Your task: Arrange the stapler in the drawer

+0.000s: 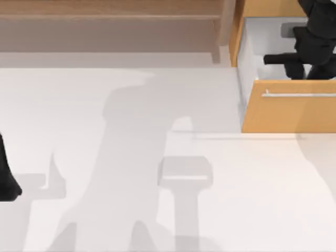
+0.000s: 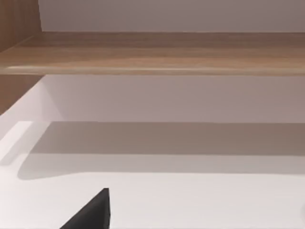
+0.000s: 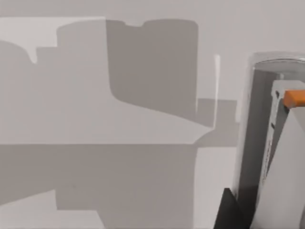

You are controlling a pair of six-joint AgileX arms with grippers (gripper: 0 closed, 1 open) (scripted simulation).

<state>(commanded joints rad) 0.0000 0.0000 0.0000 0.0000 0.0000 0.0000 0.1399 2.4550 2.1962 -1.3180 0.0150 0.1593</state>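
Observation:
The drawer point(image 1: 294, 113) stands pulled open at the table's far right, with an orange-tan front, a silver bar handle point(image 1: 299, 95) and a white interior point(image 3: 95, 167). My right gripper point(image 1: 291, 62) is down inside the drawer, above its white floor. In the right wrist view the stapler point(image 3: 281, 157) appears very close as a silvery, partly see-through bar with an orange tip. A dark finger point(image 3: 231, 210) presses against its side, so the gripper is shut on it. In the top view the arm hides the stapler. My left gripper point(image 1: 8, 184) is parked at the left edge, fingers apart.
A paler brown open shelf unit point(image 1: 110, 21) runs along the back of the table, and its board point(image 2: 152, 52) faces the left wrist. A grey shadow patch point(image 1: 186, 172) and long arm shadows lie on the white tabletop point(image 1: 105, 220).

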